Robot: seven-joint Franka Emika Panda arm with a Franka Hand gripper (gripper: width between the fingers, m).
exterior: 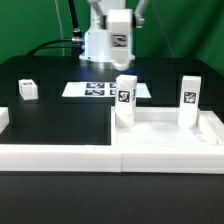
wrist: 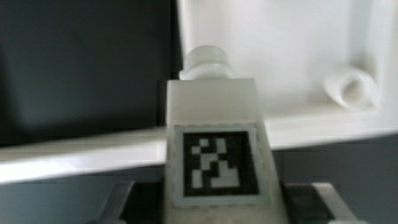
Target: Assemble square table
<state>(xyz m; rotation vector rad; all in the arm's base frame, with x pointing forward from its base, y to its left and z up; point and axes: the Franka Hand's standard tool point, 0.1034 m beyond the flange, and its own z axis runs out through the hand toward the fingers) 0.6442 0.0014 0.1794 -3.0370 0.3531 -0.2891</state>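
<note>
At exterior view's right front: square table top (exterior: 165, 135), rim up, flat on black counter (exterior: 60, 115), just behind front border rail (exterior: 60, 156). Two legs upright at its far corners, one (exterior: 124, 98) toward mid-scene, other (exterior: 190, 98) at exterior view's right, tags facing camera. Third leg (wrist: 215, 130) clamped between the jaws, closed on its sides, threaded peg (wrist: 206, 62) pointing away toward the top. Same leg in exterior view (exterior: 118, 44) apparently held high, well above counter, in front of white robot arm (exterior: 98, 45). Screw hole (wrist: 354, 90) in the top visible beside the peg, not under it. Fourth leg (exterior: 27, 89) loose on counter at exterior view's left. Step, by judgement: bringing third leg to a free corner hole, roughly halfway through. Next move calls for peg lined up over hole, leg kept vertical, lowered, then twisted in. Marker board (exterior: 105, 90) flat on counter behind the top. Green backdrop (exterior: 30, 25) beyond.
</note>
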